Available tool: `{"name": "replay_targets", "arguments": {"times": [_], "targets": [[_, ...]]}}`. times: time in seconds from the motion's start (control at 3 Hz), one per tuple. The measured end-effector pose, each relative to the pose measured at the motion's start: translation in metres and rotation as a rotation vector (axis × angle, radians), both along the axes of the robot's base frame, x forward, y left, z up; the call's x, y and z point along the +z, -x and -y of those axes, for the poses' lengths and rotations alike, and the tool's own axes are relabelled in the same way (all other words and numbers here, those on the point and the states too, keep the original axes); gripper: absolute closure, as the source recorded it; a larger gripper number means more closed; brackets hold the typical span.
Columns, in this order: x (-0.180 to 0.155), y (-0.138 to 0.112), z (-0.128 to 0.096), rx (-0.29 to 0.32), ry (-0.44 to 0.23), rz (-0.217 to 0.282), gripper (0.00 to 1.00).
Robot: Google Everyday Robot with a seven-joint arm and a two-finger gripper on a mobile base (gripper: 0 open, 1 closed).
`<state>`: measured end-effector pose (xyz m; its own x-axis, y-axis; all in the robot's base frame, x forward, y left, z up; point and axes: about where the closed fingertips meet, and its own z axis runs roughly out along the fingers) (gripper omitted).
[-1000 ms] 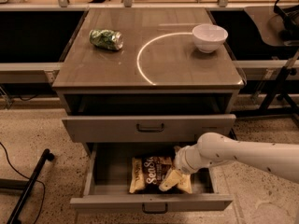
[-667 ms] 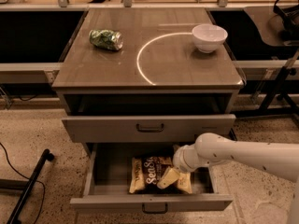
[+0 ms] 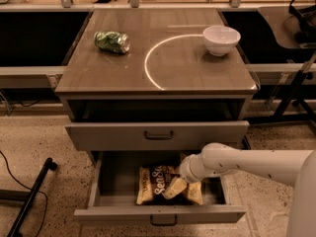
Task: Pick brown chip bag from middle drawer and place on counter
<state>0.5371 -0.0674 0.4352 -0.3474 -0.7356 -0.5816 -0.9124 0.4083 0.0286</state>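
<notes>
The brown chip bag (image 3: 154, 181) lies flat in the open middle drawer (image 3: 123, 215), the lowest one, pulled out toward me. My gripper (image 3: 176, 187) is reached down into the drawer from the right and rests on the bag's right half, covering part of it. My white arm (image 3: 247, 163) crosses over the drawer's right side. The counter (image 3: 163, 78) with its pale arc line is above.
A small green shiny can (image 3: 112, 41) lies at the counter's back left. A white bowl (image 3: 221, 39) stands at its back right. The grey drawer with the taller front panel (image 3: 197, 132) is shut above the open one. A black stand leg (image 3: 29, 196) lies on the floor at left.
My gripper has shifted slightly left and lower onto the bag. The bag has stayed in the drawer.
</notes>
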Motion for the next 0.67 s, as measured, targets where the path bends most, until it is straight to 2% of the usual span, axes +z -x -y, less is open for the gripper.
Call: {"name": "replay_targets", "arguments": {"times": [0.33, 0.67], "targets": [[-0.011, -0.001, -0.004, 0.004, 0.013, 0.011, 0.0], [-0.021, -0.001, -0.006, 0.007, 0.023, 0.016, 0.17]]}}
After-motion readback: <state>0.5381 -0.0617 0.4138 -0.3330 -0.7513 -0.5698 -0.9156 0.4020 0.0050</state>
